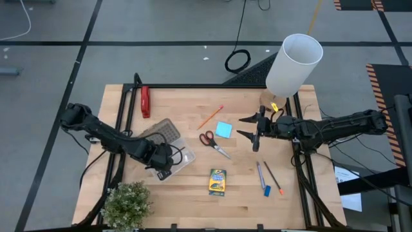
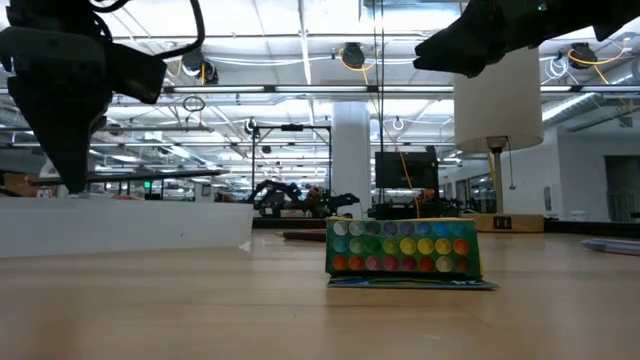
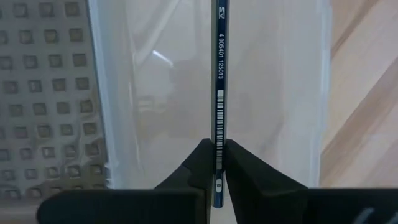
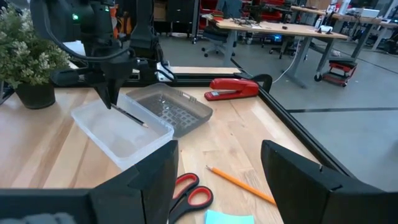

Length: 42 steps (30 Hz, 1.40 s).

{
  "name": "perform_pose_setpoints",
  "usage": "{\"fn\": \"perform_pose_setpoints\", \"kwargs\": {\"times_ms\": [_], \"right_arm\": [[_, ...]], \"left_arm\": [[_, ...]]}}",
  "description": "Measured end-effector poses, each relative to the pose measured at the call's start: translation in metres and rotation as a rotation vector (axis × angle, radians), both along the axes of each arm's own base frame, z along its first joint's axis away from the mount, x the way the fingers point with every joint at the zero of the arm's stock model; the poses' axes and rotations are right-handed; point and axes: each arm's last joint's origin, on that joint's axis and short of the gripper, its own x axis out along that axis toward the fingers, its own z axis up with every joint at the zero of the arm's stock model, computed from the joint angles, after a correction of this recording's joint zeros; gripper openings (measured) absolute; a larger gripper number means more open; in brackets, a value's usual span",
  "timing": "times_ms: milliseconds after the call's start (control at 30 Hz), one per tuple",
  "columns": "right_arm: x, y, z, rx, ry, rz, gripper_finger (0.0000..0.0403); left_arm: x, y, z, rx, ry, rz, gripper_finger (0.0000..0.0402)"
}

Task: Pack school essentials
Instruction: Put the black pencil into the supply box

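Step in hand: dropping a dark pencil (image 3: 219, 74) into the clear case (image 4: 121, 134). Left gripper (image 3: 216, 163) is clamped on the pencil near one end and holds it over the open tray; in the right wrist view the tip slants down into the tray. Case sits near the worktop's left edge, grey dotted lid (image 4: 171, 107) hinged open beside it.

Next move, my read: lower a bit, part the fingers, let the pencil lie flat inside. It's long and thin, so it may rest on the rim if released tilted.

Right gripper (image 4: 217, 180) is partly open, empty, hovering near the worktop's right edge.

Still out mid-worktop:
- scissors (image 1: 212, 142), red handles, metal blades
- notepad (image 1: 224, 129), flat light-blue square
- orange pencil (image 1: 210, 116), slim
- crayon box (image 1: 218, 182), cardboard, lying flat
- pen (image 1: 260, 173), another pencil (image 1: 273, 176), eraser (image 1: 266, 191), towards the right front corner
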Motion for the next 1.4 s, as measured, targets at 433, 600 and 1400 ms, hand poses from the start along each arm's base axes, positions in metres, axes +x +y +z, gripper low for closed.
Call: {"fn": "perform_pose_setpoints", "kwargs": {"times_ms": [433,600,1400], "right_arm": [[0.000,0.000,0.000,0.000,0.003,0.000,0.0222],[0.000,0.000,0.000,0.000,0.003,0.000,0.0222],[0.000,0.000,0.000,0.004,0.002,0.000,0.0222]], "left_arm": [[-0.003,-0.017,0.001,-0.025,-0.042,0.002,0.0040],[-0.003,-0.021,-0.004,-0.018,-0.028,-0.002,0.0045],[0.008,-0.024,-0.019,-0.047,-0.001,-0.038,0.0047]]}}
